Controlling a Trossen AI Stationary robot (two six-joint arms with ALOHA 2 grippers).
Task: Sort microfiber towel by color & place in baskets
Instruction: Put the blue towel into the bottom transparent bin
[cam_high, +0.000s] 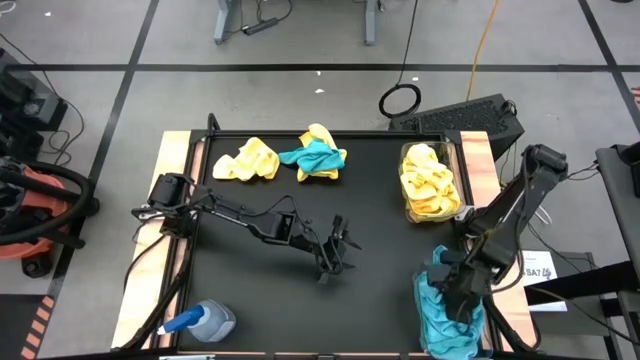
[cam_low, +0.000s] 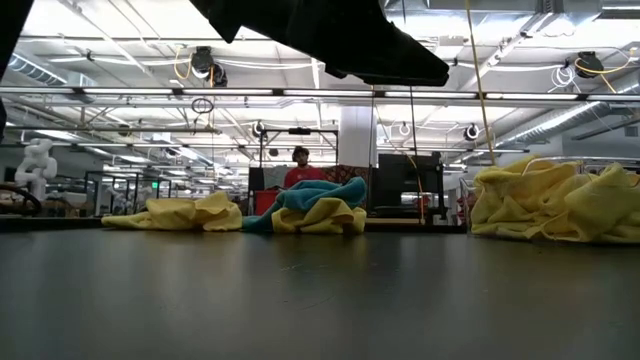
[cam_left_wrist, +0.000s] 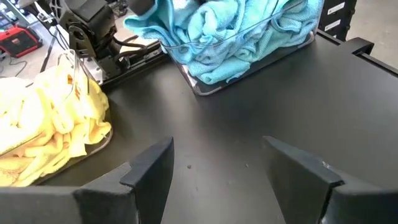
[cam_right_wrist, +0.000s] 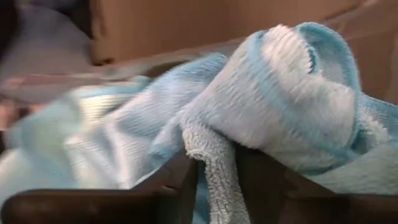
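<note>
Right wrist view: teal towel between right claw fingers.

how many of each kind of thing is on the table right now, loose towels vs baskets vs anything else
loose yellow towels: 2, one alone, one under the teal
loose teal towels: 1
baskets: 2, yellow-filled and teal-filled
spray bottles: 1
total: 6; towels inside the baskets are too bunched to count

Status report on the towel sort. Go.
Left tool open, empty, mid-table. Right tool over the teal bin, teal towel between its fingers, letting go. Yellow bin loaded. Loose towels left at the far edge. Nothing in the way.
</note>
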